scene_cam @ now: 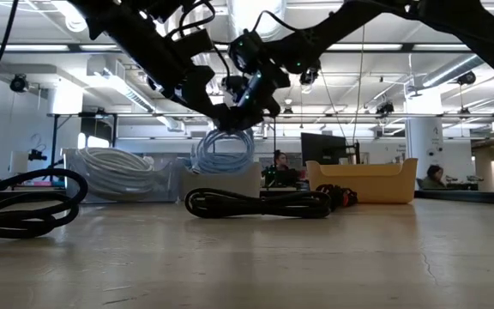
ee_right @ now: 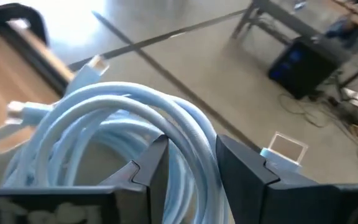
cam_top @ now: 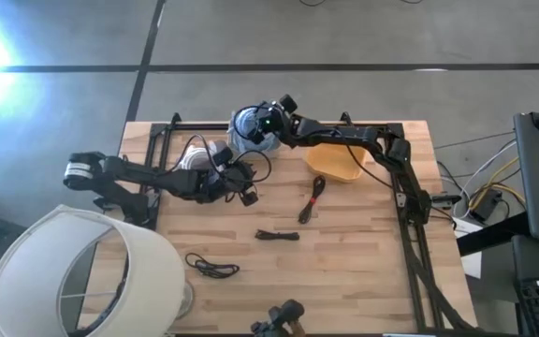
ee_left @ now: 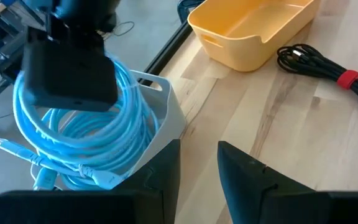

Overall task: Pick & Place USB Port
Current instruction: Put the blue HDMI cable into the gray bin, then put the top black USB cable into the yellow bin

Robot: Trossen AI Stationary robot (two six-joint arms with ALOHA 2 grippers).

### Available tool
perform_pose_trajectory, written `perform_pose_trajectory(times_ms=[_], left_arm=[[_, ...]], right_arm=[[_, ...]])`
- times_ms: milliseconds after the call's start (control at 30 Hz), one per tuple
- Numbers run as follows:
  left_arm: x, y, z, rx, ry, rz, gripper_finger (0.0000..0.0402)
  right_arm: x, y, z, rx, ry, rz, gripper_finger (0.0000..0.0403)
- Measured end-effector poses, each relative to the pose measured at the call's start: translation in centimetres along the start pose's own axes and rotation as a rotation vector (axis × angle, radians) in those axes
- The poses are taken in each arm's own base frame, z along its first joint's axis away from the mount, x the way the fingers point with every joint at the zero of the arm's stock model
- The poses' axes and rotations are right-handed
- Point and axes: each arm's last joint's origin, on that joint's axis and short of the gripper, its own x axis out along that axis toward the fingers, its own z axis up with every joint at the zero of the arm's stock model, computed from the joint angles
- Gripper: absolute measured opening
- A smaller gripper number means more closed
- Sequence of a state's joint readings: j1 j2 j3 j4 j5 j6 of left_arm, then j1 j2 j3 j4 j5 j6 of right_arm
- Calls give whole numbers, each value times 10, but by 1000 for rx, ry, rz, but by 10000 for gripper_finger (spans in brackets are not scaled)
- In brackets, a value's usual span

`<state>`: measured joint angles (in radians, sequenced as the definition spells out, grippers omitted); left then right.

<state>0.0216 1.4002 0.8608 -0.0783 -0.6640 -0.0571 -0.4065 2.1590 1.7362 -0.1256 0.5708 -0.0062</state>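
Wooden planks make up the table, which stands on a grey concrete floor, with an open office hall visible beyond it in the low view.

Over the far edge of the table the right gripper is clenched around a coil of light blue cable; the right wrist view shows the loops pinched between its two fingers. The coil hangs in the air below the gripper, its white plug ends dangling, right above a white bin.

Just beside that bin the left gripper hovers high over the table, its fingers parted with nothing between them.

To the right gripper's side sits a yellow tray, empty as far as I can see. Nearer the front from the left gripper lie three dark cable bundles: one tied with a red band, a short one and a looser one. A white lampshade stands at the near left corner.

No brand, label or writing can be read on anything.
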Motion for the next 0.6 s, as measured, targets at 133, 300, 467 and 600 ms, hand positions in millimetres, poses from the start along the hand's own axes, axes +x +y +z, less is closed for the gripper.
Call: perform_pose_trajectory(times_ms=[133,300,467,600], left_arm=[[0,0,0,-1,0,0,110],[0,0,0,-2,1,0,110],[0,0,-1,1,7,0,110],[0,0,-2,10,19,0,110]], right_arm=[[0,2,-5,-40,33,71,143],[0,4,-7,-57,50,138,167],[-1,4,-9,-145,64,143,194],[-21,-1,-2,-227,109,157,205]])
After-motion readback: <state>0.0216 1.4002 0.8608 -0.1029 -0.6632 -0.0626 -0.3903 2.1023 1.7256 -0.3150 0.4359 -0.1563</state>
